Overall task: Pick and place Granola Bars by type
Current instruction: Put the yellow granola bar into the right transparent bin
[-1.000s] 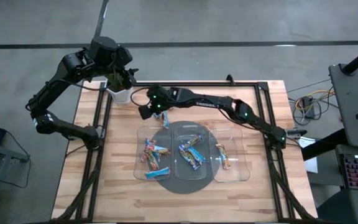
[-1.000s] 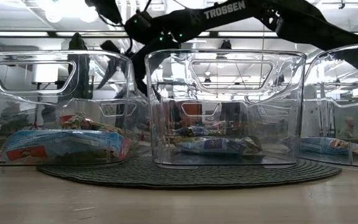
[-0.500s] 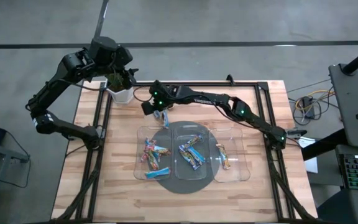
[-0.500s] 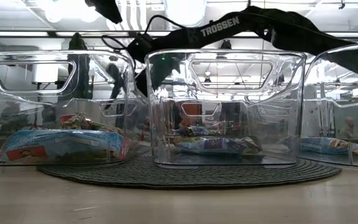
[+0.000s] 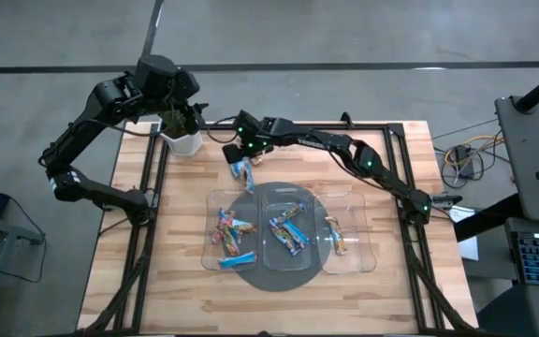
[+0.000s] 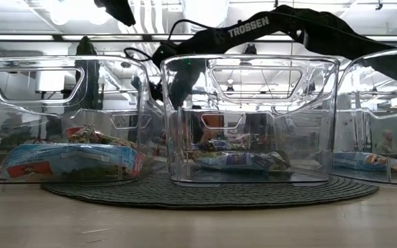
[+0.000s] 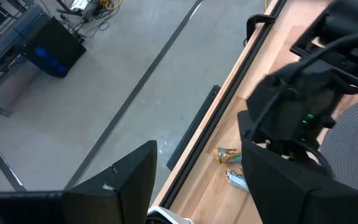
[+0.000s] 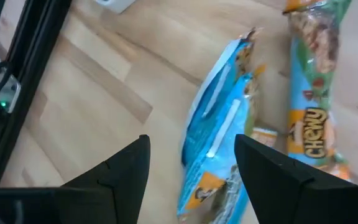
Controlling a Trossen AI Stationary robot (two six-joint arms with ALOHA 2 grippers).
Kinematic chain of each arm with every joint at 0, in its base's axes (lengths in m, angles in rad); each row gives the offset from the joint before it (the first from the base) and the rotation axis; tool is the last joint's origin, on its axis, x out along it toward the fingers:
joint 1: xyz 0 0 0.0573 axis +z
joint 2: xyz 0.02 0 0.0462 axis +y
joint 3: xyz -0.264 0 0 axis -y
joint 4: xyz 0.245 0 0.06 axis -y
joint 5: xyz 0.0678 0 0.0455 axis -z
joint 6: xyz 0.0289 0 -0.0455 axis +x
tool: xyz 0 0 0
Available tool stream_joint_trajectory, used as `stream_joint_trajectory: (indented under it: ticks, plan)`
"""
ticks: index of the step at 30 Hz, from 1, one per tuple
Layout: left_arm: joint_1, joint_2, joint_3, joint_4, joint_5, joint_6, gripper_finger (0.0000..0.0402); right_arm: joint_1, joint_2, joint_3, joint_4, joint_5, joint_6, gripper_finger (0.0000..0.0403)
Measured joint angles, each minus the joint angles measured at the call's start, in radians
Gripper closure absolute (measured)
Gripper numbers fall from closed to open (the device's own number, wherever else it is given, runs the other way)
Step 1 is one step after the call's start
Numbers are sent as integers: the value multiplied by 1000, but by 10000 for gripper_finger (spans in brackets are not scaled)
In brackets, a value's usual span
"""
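Granola bars (image 5: 241, 172) lie loose on the wooden table (image 5: 400, 281), just beyond the far edge of the three clear trays, near the table's far left quarter. Right wrist view shows at least two of them: a light blue wrapper (image 8: 219, 140) and, just beside it, a tan and green wrapper (image 8: 312, 87) printed with the word "Chewy"; the two lie roughly parallel, apart at one end and close at the other.

Right gripper (image 5: 247, 150) reaches across the table from the right post and hangs above these loose bars. Its fingers (image 8: 120, 171) stand wide apart with the blue wrapper showing between them; nothing is held, and no contact with the bar is visible.

Left gripper (image 5: 178, 114) waits at the far left corner, over a white pot (image 5: 181, 142) with a small plant. Its fingers (image 7: 126, 183) are spread, with nothing between them.

Tray contents, high view: the left tray (image 5: 210, 234) holds several bars, red-pink multicoloured and light blue mixed. The middle tray (image 5: 268, 192) holds several blue and multicoloured bars. The right tray (image 5: 368, 234) holds one or two tan-orange bars. All three trays stand side by side on a dark round mat (image 5: 269, 279). Low view confirms bars lying flat on the floors of the trays; the exact count in each cannot be told.
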Motion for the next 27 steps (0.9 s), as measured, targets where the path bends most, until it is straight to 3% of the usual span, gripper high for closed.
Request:
stream_joint_trajectory:
  ticks: [17, 27]
  plan:
    - [0, 0, 0, 0, 0, -2, 186, -2, 8, -45, 13, 76, 18, 179]
    - [0, 0, 0, 0, 0, -1, 186, 5, 8, -43, 58, 21, 50, 179]
